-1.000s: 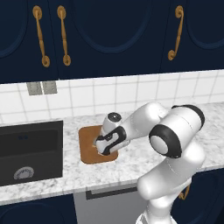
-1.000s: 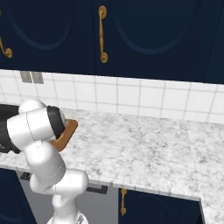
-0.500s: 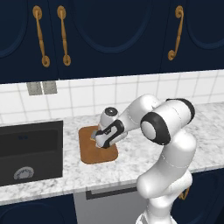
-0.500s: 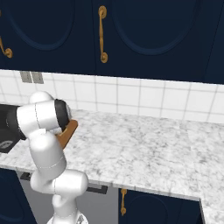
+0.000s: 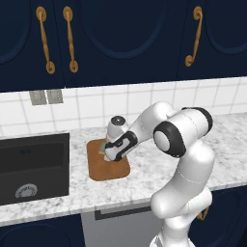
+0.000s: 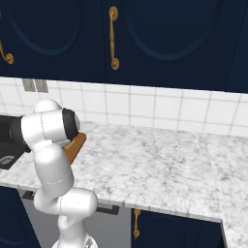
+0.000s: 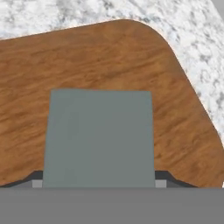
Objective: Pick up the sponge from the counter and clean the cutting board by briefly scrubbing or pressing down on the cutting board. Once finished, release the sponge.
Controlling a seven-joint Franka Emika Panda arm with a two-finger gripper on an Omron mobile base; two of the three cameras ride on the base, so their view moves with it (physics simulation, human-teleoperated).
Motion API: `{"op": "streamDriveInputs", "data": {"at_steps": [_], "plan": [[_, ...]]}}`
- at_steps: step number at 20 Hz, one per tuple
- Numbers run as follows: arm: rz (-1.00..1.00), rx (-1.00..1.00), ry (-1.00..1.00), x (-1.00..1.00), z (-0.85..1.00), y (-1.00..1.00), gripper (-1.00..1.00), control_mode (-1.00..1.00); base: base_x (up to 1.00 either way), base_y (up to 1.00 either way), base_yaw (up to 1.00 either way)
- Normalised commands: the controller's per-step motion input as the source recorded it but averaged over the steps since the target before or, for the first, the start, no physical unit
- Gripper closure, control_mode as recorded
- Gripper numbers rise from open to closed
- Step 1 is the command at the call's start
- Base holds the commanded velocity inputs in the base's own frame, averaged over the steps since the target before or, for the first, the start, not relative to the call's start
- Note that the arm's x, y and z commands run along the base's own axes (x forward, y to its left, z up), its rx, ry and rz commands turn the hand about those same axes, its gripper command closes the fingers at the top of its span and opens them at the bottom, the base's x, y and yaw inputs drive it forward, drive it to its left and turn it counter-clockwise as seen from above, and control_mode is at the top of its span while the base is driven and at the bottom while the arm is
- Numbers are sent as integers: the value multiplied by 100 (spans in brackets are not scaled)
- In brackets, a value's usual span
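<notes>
The gripper (image 5: 107, 152) is clamping the sponge (image 7: 99, 138) between its two finger tips, whose dark ends are peeking out at either lower corner of the grey-green scouring top in the lower middle of the hand view. The sponge is sitting over the cutting board (image 7: 87, 61), whose brown wood is spreading around it across most of that view; whether it is pressing on the wood or hanging just above it I cannot tell. In the left base view a sliver of the sponge's yellow body is showing at the hand, left of centre, over the far part of the board. The board is lying flat on the speckled marble counter (image 5: 159, 164), just right of the black sink basin (image 5: 33, 166) at the left edge. In the right base view the arm is hiding all but a corner of the board at middle left.
</notes>
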Motion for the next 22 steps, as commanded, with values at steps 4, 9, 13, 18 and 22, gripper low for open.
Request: {"op": "streamDriveInputs", "data": {"at_steps": [4,9,13,18,22], "plan": [[0,0,3,-54,0,0,100,-100,0,0,0],[0,0,4,-62,0,5,100,-100,0,0,0],[0,0,13,-16,0,11,100,-100,0,0,0],[3,-3,14,-25,0,20,100,-100,0,0,0],[5,-6,9,-8,0,34,100,-100,0,0,0]]}}
